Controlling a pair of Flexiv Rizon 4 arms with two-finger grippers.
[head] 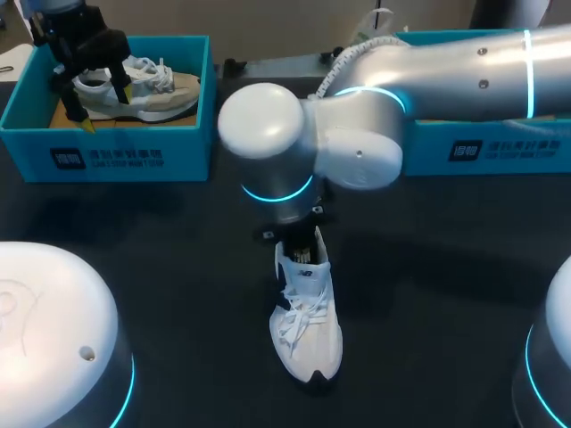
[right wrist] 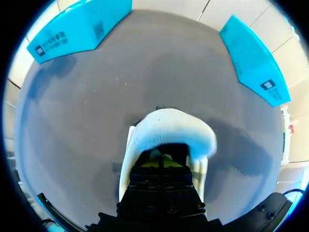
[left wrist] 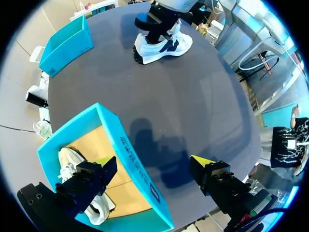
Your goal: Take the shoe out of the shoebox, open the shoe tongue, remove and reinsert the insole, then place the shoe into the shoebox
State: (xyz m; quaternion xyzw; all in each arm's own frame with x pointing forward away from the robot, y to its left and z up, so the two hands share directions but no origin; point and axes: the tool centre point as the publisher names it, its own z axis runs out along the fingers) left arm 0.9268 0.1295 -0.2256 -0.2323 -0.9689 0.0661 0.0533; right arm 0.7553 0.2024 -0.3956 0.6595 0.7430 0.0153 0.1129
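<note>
Shoe [head: 306, 321] on table [head: 428, 267], before shoeboxes [head: 116, 153]

The head camera sits high behind the robot and looks down on the whole desk [head: 178, 285], with the left shoebox [head: 107, 152] and the right shoebox [head: 500, 147] at its far edge. The left wrist camera hangs over the left shoebox and faces past the left tool [left wrist: 154, 164], across the desk to the distant white shoe [left wrist: 161, 46]. The right wrist camera is close above that shoe, facing down into its opening. All three views share the shoe.
</note>
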